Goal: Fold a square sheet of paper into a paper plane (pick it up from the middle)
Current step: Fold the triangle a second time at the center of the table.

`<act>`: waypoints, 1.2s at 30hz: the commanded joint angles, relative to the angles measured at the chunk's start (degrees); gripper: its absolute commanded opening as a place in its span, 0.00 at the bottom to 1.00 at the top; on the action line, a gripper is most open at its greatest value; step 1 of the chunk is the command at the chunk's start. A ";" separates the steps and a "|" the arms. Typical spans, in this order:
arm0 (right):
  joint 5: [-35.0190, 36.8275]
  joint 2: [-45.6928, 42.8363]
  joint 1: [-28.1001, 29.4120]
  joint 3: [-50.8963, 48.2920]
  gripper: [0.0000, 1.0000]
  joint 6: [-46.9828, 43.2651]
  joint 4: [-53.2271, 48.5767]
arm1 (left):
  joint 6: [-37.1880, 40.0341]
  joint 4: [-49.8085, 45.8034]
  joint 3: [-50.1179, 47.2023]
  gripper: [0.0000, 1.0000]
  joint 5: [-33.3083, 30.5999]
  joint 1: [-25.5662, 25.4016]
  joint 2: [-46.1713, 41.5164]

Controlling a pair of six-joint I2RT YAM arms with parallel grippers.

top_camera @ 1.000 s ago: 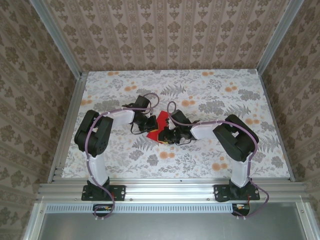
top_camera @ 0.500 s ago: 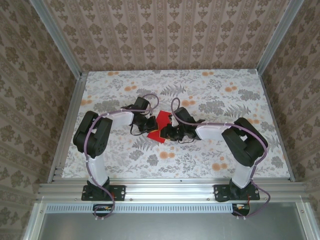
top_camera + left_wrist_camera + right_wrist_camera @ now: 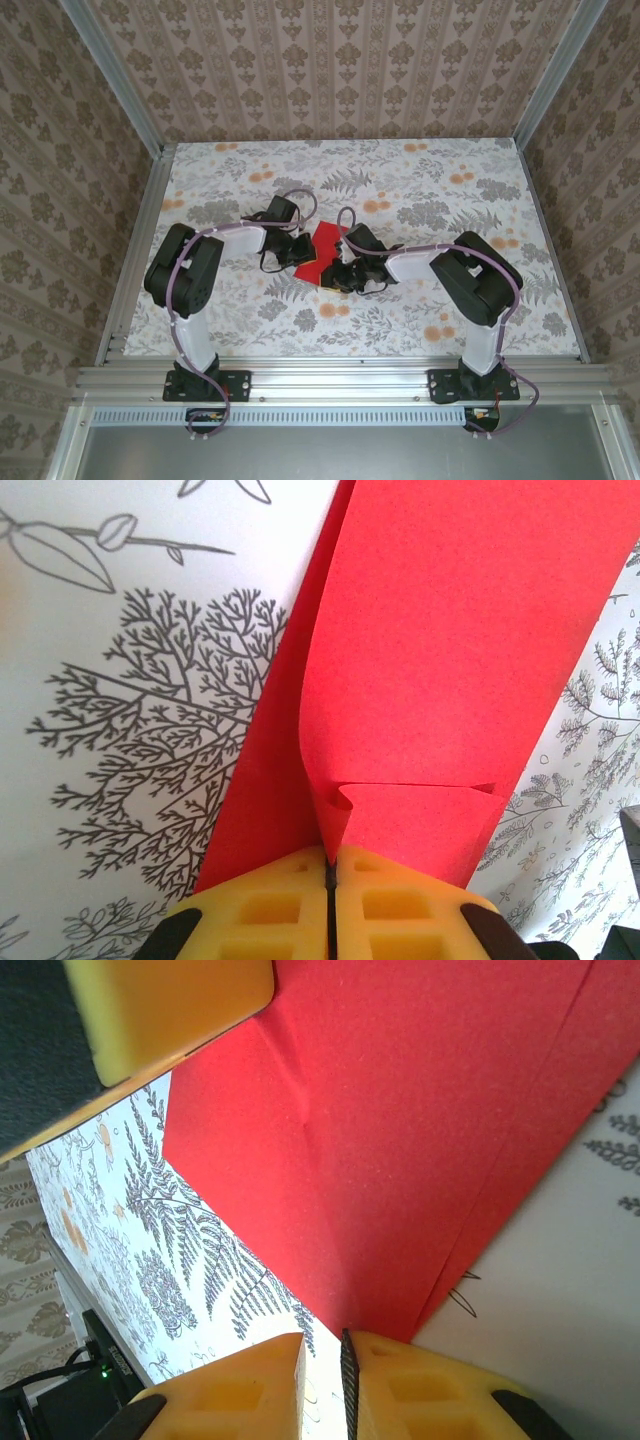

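Fold is being formed: square sheet of paper [image 3: 440,630] is being clenched by left end effector [image 3: 328,858]. State of right end effector [image 3: 322,1345] is slightly open. Edge alignment is likely needed next.

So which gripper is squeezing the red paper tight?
The left gripper: it is shut on the red paper; the right gripper has its jaws apart.

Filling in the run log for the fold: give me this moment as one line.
stage: folding underway | left gripper: shut on red paper edge | right gripper: slightly open at paper corner
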 commanded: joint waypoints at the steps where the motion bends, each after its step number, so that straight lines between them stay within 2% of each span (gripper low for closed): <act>1: -0.59 1.87 0.45 -0.32 0.19 -0.49 -2.54 | -0.75 -2.13 -1.76 0.08 -1.55 -0.30 -0.52; 5: 0.75 0.48 0.53 0.96 0.19 -1.38 -4.55 | -0.73 -1.86 -1.92 0.08 -1.46 -0.32 -0.70; 12: 5.67 -7.69 -0.49 1.18 0.21 -2.52 -3.30 | -0.61 -1.14 -2.39 0.08 -1.30 -0.30 -0.81; 20: 3.83 -1.57 -0.34 3.81 0.21 -1.64 -3.24 | -0.65 -0.86 -2.45 0.08 -1.12 -0.38 -0.78; 28: 2.46 0.75 0.01 2.79 0.20 -1.42 -4.80 | -0.73 -0.90 -2.64 0.08 -1.49 -0.39 -1.04; 36: 3.95 2.52 0.10 2.93 0.17 -2.05 -10.68 | -0.90 -1.16 -1.07 0.13 -1.61 -0.30 -2.90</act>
